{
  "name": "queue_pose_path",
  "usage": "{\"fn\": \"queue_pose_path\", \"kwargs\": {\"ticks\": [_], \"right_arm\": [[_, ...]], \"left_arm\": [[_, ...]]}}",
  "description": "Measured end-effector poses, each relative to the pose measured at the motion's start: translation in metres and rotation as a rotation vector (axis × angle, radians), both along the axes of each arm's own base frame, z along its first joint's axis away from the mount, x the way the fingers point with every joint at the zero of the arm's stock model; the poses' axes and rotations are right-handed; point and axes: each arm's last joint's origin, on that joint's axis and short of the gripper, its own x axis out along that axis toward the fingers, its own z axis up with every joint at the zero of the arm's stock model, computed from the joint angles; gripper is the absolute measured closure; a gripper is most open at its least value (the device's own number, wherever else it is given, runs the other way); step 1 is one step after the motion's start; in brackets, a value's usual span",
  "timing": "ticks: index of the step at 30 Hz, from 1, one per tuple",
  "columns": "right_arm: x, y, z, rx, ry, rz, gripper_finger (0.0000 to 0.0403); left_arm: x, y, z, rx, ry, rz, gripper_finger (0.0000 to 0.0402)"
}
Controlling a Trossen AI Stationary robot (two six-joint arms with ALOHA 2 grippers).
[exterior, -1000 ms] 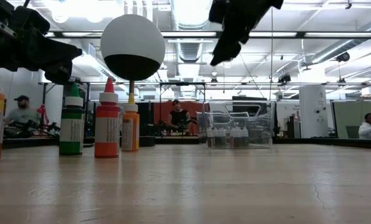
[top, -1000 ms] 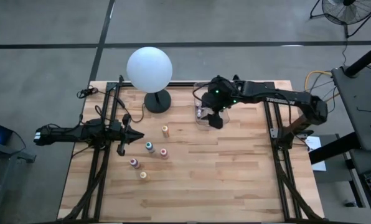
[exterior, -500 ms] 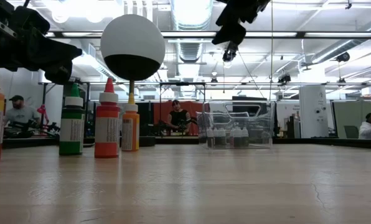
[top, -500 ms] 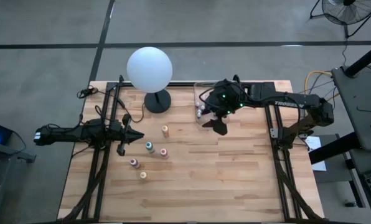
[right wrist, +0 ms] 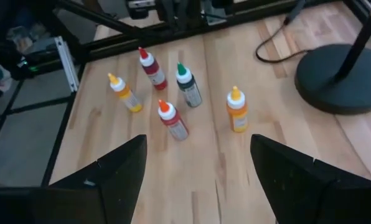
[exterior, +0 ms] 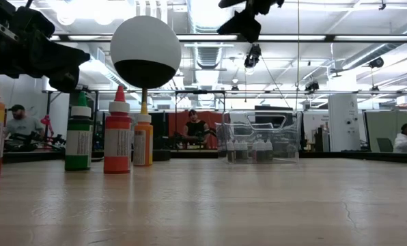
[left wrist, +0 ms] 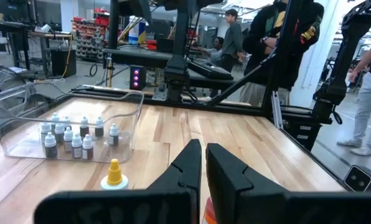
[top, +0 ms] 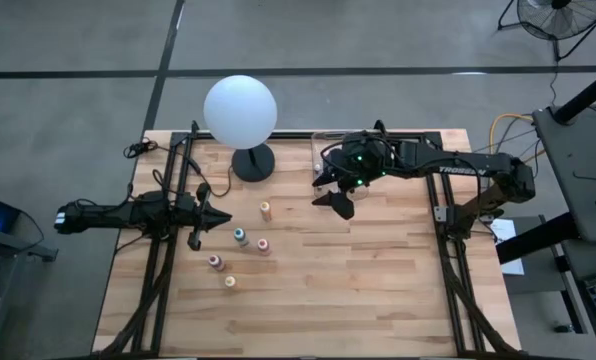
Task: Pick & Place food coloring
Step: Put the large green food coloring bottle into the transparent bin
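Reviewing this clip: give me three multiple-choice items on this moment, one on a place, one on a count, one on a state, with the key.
1. Where are the small dark-and-white bottles?
A. in the clear bin
B. under the globe lamp
C. in the left hand

2. How many larger colored bottles stand loose on the table?
A. three
B. five
C. eight

3. How is the right hand?
A. shut on a bottle
B. shut and empty
C. open and empty

Key:
1 A, the left wrist view shows them inside the bin's walls.
2 B, the right wrist view and the high view both show five.
3 C, its fingers stand wide apart with nothing between them.
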Motion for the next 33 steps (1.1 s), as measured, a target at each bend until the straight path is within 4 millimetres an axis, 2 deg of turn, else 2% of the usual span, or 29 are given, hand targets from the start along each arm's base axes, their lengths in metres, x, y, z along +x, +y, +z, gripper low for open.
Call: {"fn": "queue_pose_path", "kwargs": {"ticks": [5,10,19,24,27,33], "right_arm": [[0.002,0.000,-0.004,0.009,0.012,-0.005,0.0135],[0.003,0.001,-0.007,0.009,0.005,-0.005,0.0142],[0.003,0.001,-0.009,0.006,0.010,-0.002,0.0147],[0.003,0.001,-0.010,0.054,0.022,-0.032,0.0151],[0.003,0.002,-0.013,0.054,0.030,-0.031,0.0152],[0.003,0.003,-0.014,0.055,0.037,-0.025,0.0154]], "left_arm": [[0.000,0.000,0.001,-0.088,-0.003,0.002,0.0401],[0.000,0.000,0.001,-0.348,0.008,0.006,0.0401],[0.000,0.002,0.001,-0.351,0.000,0.067,0.0401],[0.000,0.001,0.003,-0.431,-0.018,0.046,0.0399],[0.000,0.001,0.006,-0.490,-0.028,0.032,0.0379],[-0.004,0.002,0.031,-0.423,-0.101,0.053,0.0308]]}}
